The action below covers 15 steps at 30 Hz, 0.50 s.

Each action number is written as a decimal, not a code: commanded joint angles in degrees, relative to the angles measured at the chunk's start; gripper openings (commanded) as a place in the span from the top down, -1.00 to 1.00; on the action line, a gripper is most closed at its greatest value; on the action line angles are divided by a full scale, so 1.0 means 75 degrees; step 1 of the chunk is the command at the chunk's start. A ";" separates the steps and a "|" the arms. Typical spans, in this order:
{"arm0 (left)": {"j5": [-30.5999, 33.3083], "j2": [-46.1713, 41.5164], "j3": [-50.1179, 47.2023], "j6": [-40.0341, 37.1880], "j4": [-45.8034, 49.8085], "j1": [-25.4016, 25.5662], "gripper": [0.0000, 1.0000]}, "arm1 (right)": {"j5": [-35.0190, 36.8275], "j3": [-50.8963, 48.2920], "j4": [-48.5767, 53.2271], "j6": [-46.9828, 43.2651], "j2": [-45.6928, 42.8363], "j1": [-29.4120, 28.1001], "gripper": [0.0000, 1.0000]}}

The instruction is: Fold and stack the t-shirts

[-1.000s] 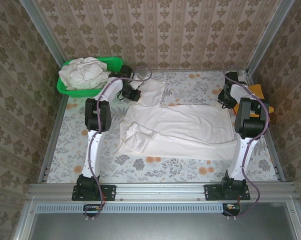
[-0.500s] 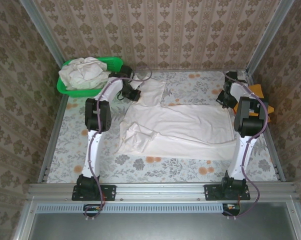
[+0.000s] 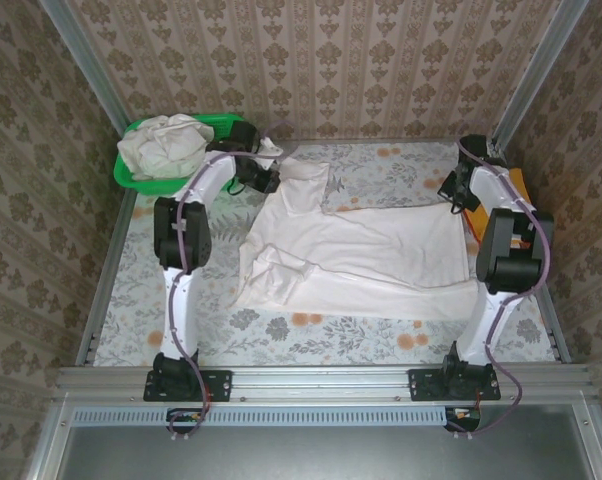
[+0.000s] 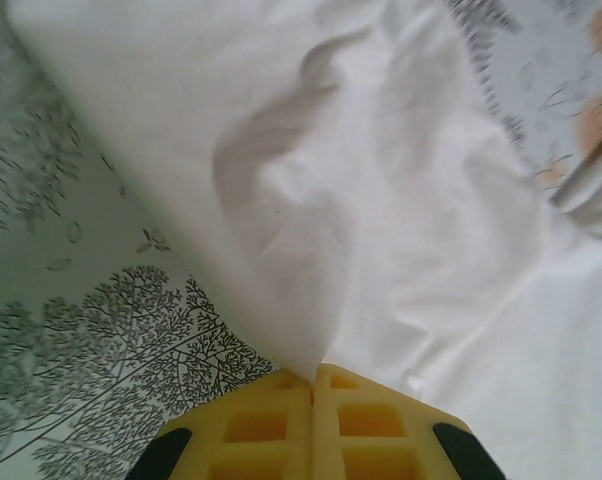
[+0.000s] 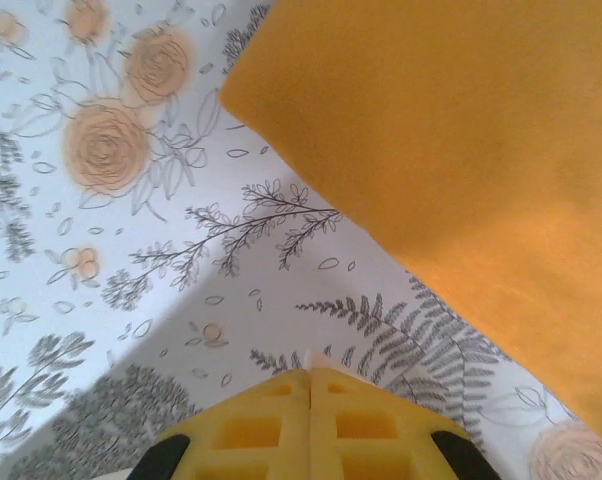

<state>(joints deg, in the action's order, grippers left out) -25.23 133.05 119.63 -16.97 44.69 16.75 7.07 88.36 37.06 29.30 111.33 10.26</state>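
Observation:
An off-white t-shirt (image 3: 356,250) lies spread across the middle of the flowered table, its near-left part bunched. My left gripper (image 3: 265,170) is shut on its far-left corner; in the left wrist view the white cloth (image 4: 311,200) runs up from between the yellow fingers (image 4: 251,425). At the shirt's far-right corner my right gripper (image 3: 451,192) is shut, with a small tip of white cloth (image 5: 321,360) pinched at its closed yellow fingers (image 5: 251,430). A plain orange t-shirt (image 5: 461,150) lies just past it, at the table's right edge (image 3: 522,180).
A green basket (image 3: 226,123) at the far left holds a heap of off-white t-shirts (image 3: 166,142). Metal frame rails (image 3: 106,270) run along the table's sides and near edge. Patterned walls close the back.
The right gripper has shut on the shirt's far-right corner. Both arms have lifted, and the shirt's far edge has been drawn up with them.

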 commanded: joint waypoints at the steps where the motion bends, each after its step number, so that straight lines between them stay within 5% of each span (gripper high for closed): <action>1: -0.0630 -0.0563 -0.0209 -0.0421 -0.0264 -0.0156 1.00 | -0.0098 -0.0438 -0.0205 -0.0150 -0.0639 0.0032 1.00; 15: -0.1487 -0.2056 -0.2289 -0.1366 -0.0806 -0.0591 1.00 | -0.0140 -0.2258 -0.0363 -0.0344 -0.2831 0.0071 1.00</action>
<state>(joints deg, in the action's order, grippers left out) -33.34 121.80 104.84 -23.53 40.38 12.86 6.87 73.38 34.46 28.10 93.62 10.37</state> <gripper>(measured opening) 0.052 0.047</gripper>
